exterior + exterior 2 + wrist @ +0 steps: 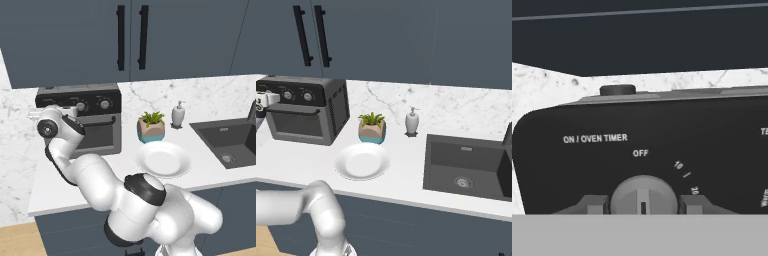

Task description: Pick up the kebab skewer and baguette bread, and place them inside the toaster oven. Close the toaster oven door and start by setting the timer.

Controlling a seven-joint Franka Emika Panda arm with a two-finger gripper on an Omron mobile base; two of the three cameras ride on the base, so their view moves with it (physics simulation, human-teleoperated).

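Bracketing the timer knob [643, 196] with the gripper [643, 204], fingertips [594, 204] spread just wide enough to flank it, contact impossible to tell; sitting at the counter's left end, the oven [95, 122] with door [296, 125] shut; hiding skewer and bread from sight.

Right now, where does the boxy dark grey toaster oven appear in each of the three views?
Left base view: the boxy dark grey toaster oven stands at centre left, against the marble wall, partly behind the white arm.
Right base view: it is at the far left, left of the small potted plant.
Hand view: its black knob panel spans the frame, close up.
Shared landmark: the timer knob at the panel's left end.
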